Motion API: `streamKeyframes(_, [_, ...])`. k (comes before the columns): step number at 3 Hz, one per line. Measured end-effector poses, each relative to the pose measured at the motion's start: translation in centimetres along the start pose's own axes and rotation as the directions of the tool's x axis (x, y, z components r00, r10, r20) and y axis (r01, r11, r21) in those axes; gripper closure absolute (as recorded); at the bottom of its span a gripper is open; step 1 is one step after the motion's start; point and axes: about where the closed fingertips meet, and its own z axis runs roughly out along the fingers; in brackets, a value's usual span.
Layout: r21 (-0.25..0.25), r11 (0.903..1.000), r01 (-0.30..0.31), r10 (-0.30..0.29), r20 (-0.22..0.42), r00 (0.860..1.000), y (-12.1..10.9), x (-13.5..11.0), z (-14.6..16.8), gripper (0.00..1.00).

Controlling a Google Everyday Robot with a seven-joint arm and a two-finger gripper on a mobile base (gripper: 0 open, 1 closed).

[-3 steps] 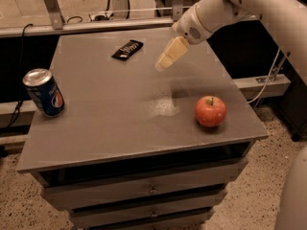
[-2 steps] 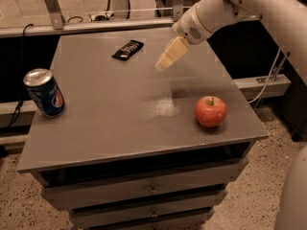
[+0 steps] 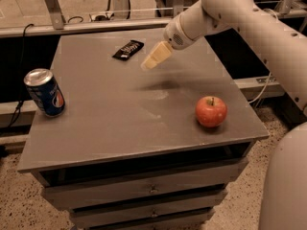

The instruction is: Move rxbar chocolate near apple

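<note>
The rxbar chocolate (image 3: 128,50) is a thin black wrapper with white lettering, lying flat near the far edge of the grey table (image 3: 110,123). The apple (image 3: 211,111) is red-orange with a dark stem and stands near the table's right front corner. My gripper (image 3: 156,56), cream-coloured at the end of the white arm, hovers above the table just right of the bar and points down-left toward it. It holds nothing and is apart from the bar. The apple is far from the bar.
A blue soda can (image 3: 44,92) stands upright near the table's left edge. The table has drawers (image 3: 153,188) below its front edge. A metal rail (image 3: 96,25) runs behind the table. My white arm (image 3: 249,18) reaches in from the right.
My gripper has moved a little to the left, closer to the rxbar chocolate. The bar, apple and can have not moved.
</note>
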Motion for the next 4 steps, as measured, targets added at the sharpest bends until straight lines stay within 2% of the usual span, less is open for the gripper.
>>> streamKeyframes(1, [0.025,0.9993,-0.030,0.029,0.029,0.999,-1.3,-0.4,3.3,0.00])
streamKeyframes(3, [0.033,0.9971,-0.069,0.066,0.096,0.993,-3.5,-1.7,10.8,0.00])
streamKeyframes(4, [0.054,0.9950,-0.084,0.077,0.119,0.990,-5.2,-2.1,12.9,0.00])
